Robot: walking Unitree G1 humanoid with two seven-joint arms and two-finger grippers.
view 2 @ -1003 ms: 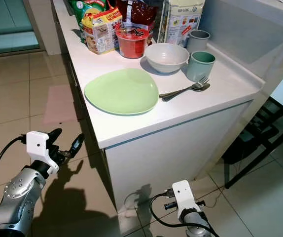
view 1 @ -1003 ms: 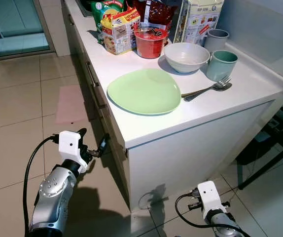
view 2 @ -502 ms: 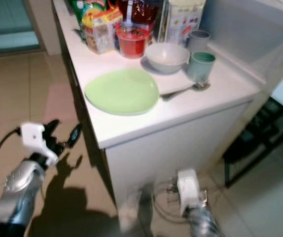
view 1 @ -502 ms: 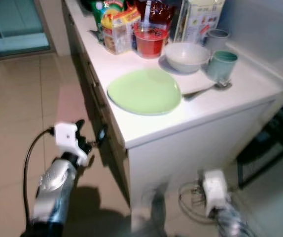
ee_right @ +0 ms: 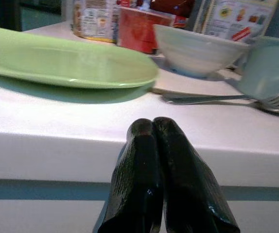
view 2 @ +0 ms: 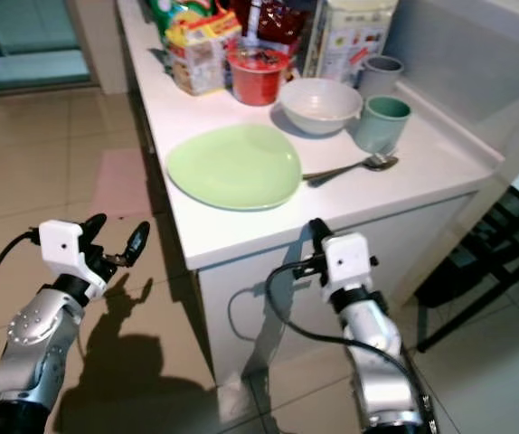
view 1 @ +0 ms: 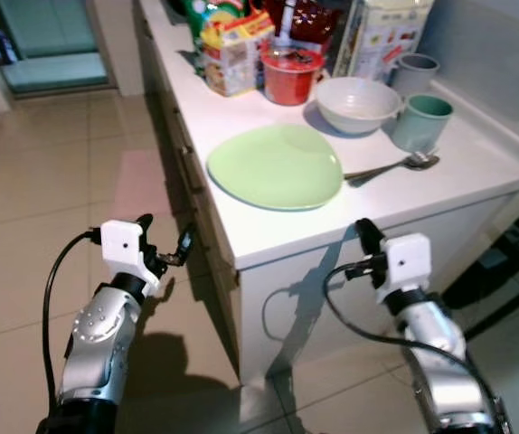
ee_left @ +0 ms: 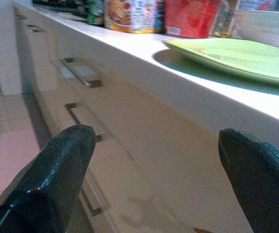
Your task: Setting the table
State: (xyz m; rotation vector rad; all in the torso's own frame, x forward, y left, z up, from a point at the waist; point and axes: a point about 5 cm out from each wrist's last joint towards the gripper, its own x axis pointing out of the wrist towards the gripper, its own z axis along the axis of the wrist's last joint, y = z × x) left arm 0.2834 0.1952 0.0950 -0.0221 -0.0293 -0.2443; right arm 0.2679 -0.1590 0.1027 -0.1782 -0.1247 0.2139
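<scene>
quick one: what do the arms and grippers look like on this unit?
Both arms are silver metal with round bolted joints. Each wrist carries a white boxy camera block fed by a looping black cable. The left gripper and right gripper each have two long, glossy black fingers.

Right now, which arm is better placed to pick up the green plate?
Probably the right. The right gripper sits just below the counter edge in front of the green plate, fingers shut. The left gripper, fingers open, hangs lower beside the cabinet drawers, off to the plate's side.
</scene>
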